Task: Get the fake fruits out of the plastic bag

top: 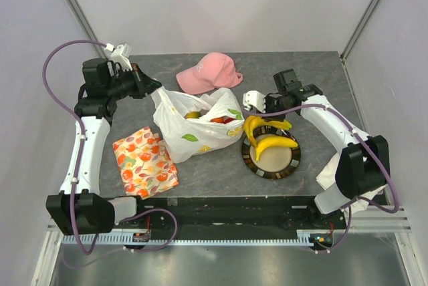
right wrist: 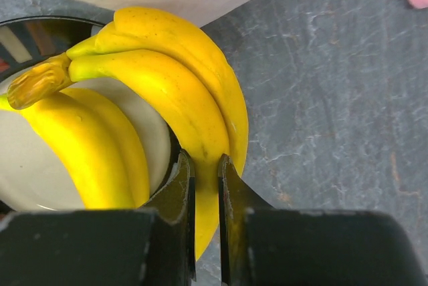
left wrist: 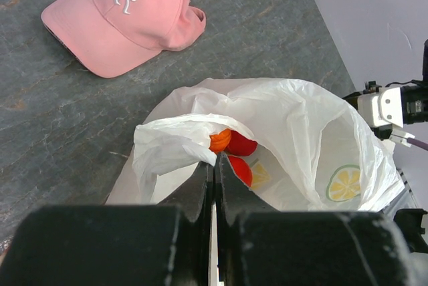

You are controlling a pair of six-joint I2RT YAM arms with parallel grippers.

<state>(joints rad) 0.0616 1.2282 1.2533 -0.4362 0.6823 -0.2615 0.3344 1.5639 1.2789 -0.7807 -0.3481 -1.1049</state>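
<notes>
Beside the monogrammed cap, left gripper pinches bag; right gripper clamps bananas.

plastic bag mouth gaping, bananas crowd right — cap behind

Room-wise it's a small booth: a plain pale back wall, plus a left wall and a right wall, all a faint lilac-white. Thin metal posts run up the back corners, a left post and a right post. The table has a dark grey stone-look top with lighter veins, matte up close. Along its near edge there's a black strip, then a silver slotted rail. Below that sits a grey sheet with a dull sheen. Light is soft and even — shadows stay faint.
</notes>
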